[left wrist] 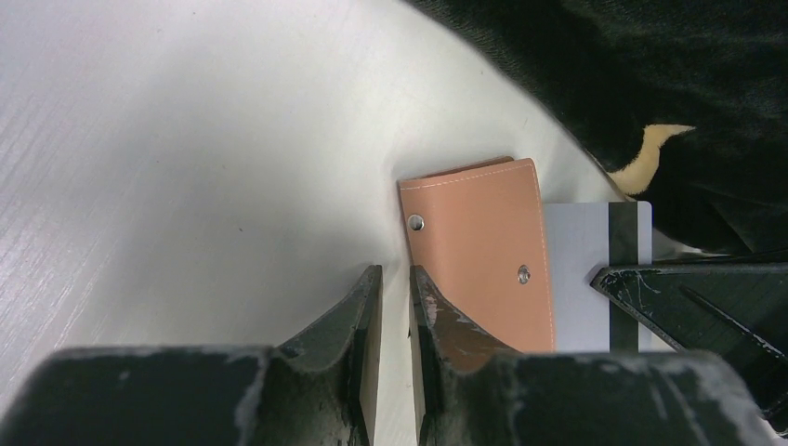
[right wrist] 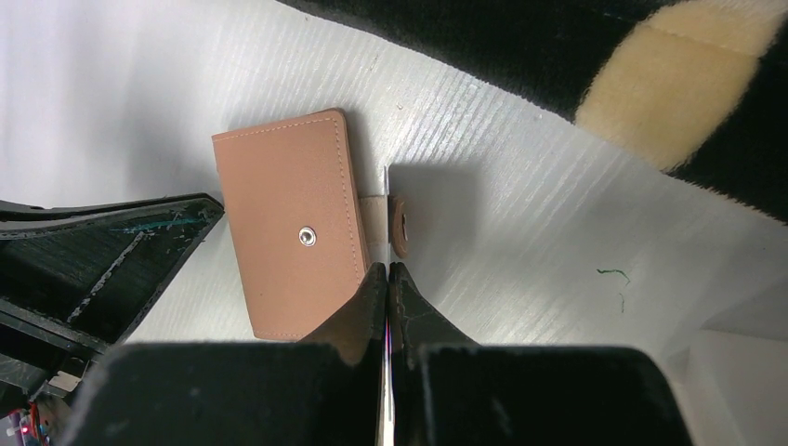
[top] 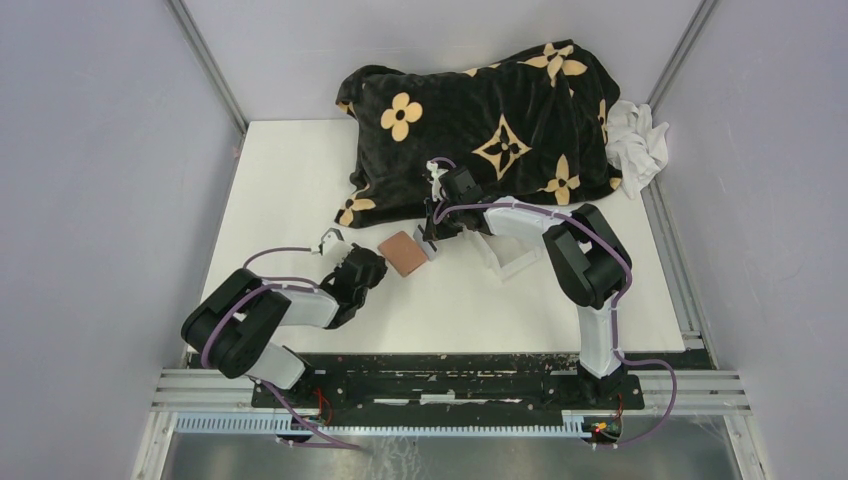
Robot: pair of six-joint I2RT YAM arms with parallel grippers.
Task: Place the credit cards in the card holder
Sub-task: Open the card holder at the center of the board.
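While I steer, credit card (left wrist: 576,269): pinched in right jaws, against card holder (left wrist: 479,251).
Left jaws: narrowly spread, empty; card holder just beyond.
Risk: unbraced card holder slides; credit card jams.

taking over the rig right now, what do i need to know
Left hand: slightly open at the wallet's near corner, no clear grip on it.
Right hand: shut on a card.
Wallet: flat on the table, beside the blanket.
Done: the card is held at the wallet's side; it isn't in yet.
Left: seat it fully. No other cards show.
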